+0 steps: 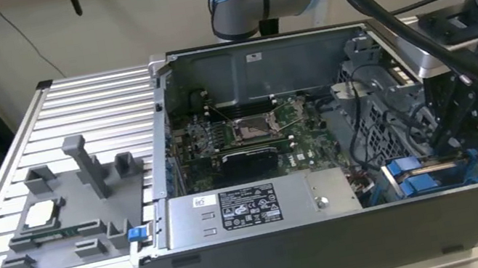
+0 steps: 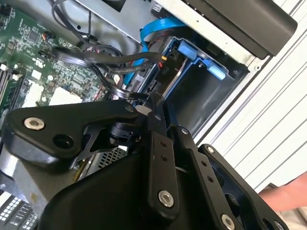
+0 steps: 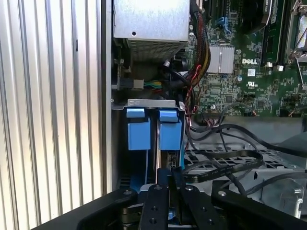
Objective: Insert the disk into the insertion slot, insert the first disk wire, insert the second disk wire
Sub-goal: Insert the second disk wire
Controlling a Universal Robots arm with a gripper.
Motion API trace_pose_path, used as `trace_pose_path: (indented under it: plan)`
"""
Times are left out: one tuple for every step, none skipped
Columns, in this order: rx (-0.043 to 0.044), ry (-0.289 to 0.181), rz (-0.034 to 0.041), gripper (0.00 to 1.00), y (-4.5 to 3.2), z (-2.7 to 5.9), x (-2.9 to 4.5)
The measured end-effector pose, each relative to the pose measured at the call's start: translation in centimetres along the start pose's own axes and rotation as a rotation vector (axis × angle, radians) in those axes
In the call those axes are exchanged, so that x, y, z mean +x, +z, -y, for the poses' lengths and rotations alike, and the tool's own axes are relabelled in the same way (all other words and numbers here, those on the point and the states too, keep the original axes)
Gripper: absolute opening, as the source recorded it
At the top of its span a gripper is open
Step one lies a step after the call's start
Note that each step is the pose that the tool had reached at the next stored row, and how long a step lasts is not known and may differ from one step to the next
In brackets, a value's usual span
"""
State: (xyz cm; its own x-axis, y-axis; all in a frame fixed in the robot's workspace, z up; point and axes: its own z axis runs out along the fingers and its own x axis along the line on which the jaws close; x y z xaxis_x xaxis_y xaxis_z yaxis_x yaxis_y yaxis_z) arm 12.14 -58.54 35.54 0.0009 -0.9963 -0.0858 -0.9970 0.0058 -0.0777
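The gripper reaches down among black cables inside the case. Blue carrier tabs sit just beyond, the green motherboard alongside.

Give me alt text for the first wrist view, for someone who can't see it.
The gripper reaches down into an open computer case toward two blue-tabbed drive carriers standing side by side in the drive cage. Black cables loop beside them, with the green motherboard beyond.

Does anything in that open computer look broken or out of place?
Nothing looks broken. The computer case lies open, loose black cables sprawl beside two blue-tabbed drives, and the gripper hangs just over them.
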Motion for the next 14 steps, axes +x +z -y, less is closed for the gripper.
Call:
trace_pose_path:
  plan:
    - [0.0006,0.0,0.0005,0.0,0.05,0.04,-0.02]
    - [0.0011,0.0,0.0007,0.0,0.08,0.05,-0.06]
    - [0.0017,0.0,0.0008,0.0,0.11,0.07,-0.11]
    - [0.0022,0.0,0.0011,0.0,0.16,0.08,-0.18]
    - [0.0026,0.0,0.0013,0.0,0.19,0.1,-0.25]
    - [0.003,0.0,0.0014,0.0,0.23,0.1,-0.32]
    - [0.0033,0.002,0.0013,0.0,0.26,0.11,-0.38]
    - [0.0037,0.005,0.0011,0.0,0.29,0.11,-0.44]
    - [0.0041,0.008,0.0009,0.0,0.33,0.11,-0.48]
    - [0.0045,0.013,0.0006,0.0,0.37,0.11,-0.5]
    - [0.0049,0.018,0.0004,0.0,0.4,0.11,-0.5]
    - [0.0054,0.023,-0.0001,0.0,0.43,0.12,-0.5]
    - [0.0058,0.028,-0.0006,0.0,0.46,0.12,-0.5]
    - [0.0063,0.033,-0.0011,0.0,0.49,0.12,-0.5]
